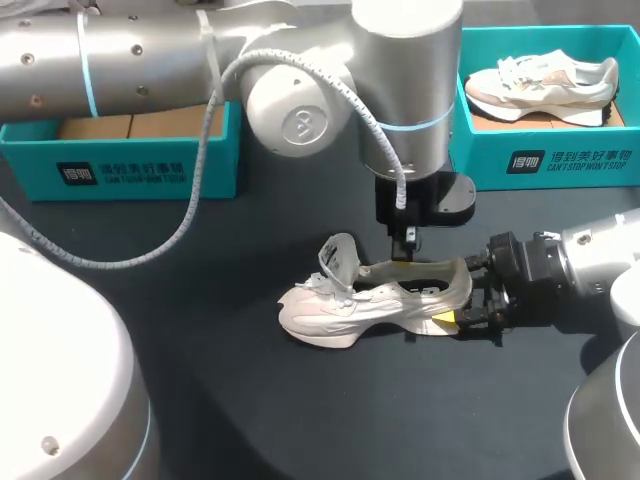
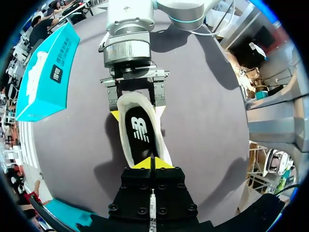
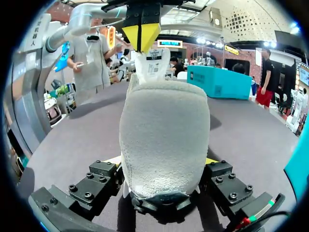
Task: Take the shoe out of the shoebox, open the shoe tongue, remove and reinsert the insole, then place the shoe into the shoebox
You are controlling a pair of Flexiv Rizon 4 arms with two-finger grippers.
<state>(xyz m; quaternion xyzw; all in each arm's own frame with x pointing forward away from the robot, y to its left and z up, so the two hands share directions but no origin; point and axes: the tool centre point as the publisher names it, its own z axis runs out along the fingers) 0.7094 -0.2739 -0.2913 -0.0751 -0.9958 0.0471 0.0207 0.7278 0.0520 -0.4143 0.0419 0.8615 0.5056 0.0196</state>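
- Shoe [image 1: 375,300] lies on the table [image 1: 250,400], tongue raised.
- Left gripper [image 1: 407,241] hangs over its opening.
- Right gripper [image 1: 460,295] sits at its heel.

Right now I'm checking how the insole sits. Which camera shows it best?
The left wrist view: it looks straight down into the shoe, with the black insole in plain sight. The head view catches only a dark slice through the opening. The right wrist view shows just the heel's outside, no insole.
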